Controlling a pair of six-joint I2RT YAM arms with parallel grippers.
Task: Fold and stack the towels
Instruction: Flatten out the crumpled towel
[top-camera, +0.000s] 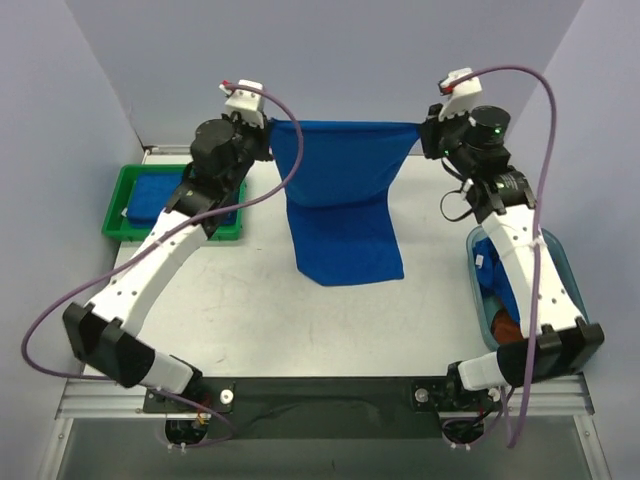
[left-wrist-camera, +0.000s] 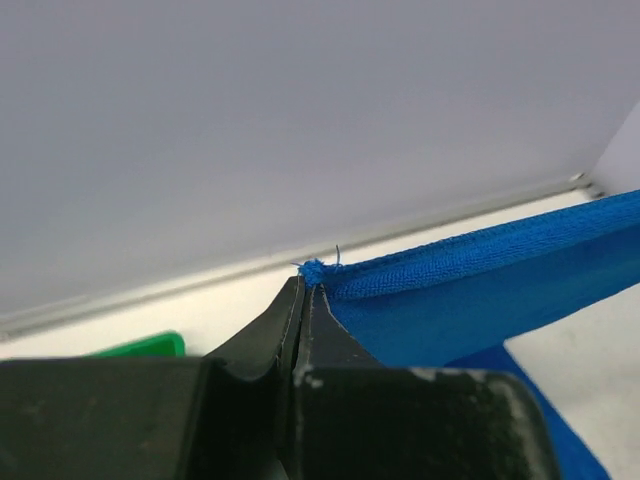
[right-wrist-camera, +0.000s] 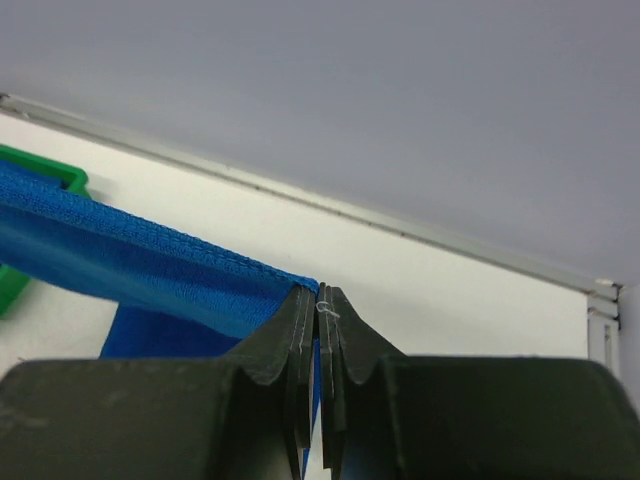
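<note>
Two top corners clamped — left pincer (left-wrist-camera: 303, 292), right pincer (right-wrist-camera: 318, 297) — towel (top-camera: 340, 195) edge taut.

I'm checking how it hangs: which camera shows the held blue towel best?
Top external: the whole blue towel hangs stretched between the left end effector and right end effector. Each wrist view shows only one pinched corner and a stretch of hem.

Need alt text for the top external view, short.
The left tool and right tool each pinch a top corner of one blue towel, stretched between them and hanging toward the table. A green tray at left holds a second towel; a teal bin at right holds more cloths.
</note>
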